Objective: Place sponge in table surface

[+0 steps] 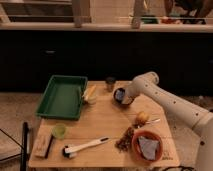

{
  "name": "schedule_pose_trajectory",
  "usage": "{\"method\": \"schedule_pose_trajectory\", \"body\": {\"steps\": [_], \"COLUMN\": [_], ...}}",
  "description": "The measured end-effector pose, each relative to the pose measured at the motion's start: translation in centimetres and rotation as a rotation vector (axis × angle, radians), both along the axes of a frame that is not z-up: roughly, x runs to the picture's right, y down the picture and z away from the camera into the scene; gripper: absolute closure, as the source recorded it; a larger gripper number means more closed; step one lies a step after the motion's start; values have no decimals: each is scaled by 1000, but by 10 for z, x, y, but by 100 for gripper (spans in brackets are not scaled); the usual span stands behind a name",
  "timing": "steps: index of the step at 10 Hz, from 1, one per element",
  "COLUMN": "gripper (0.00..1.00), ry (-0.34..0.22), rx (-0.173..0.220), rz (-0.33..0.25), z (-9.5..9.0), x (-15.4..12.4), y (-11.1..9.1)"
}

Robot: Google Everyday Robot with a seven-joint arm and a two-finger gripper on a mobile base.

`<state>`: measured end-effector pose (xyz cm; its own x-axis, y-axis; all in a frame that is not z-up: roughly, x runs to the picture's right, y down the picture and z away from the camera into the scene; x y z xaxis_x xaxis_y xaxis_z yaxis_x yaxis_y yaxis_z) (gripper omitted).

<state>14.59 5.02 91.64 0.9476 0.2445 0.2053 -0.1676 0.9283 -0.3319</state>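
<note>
Gripper: the dark gripper (pixel 123 96) on the white arm is hanging low at the table's 1 o'clock, wrist bending downward; open or clamped, I cannot tell.
Sponge: the small flat grey-blue squarish sponge (pixel 119 93) is showing right at the gripper, and I'm judging it lying in the dark bowl, not carried.
Why there: the arm is reaching in from the right, probably lining up a grasp.
Open room: the pale-brown plank table surface (pixel 107 120) is offering bare wood at centre.
Edges: the green plastic tray (pixel 62 97) is crowding 10 o'clock; the orange bowl (pixel 135 142) is sitting at 5 o'clock, near the front edge.
</note>
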Motion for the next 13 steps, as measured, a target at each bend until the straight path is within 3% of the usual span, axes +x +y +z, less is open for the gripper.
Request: {"method": "schedule_pose_trajectory", "body": {"steps": [7, 10, 13], "gripper": [37, 61, 92], "ry": [-2, -4, -7], "rx": [-28, -36, -36], "rz": [-6, -8, -21], "z": [10, 13, 12], "x": [0, 2, 3], "y": [5, 5, 2]}}
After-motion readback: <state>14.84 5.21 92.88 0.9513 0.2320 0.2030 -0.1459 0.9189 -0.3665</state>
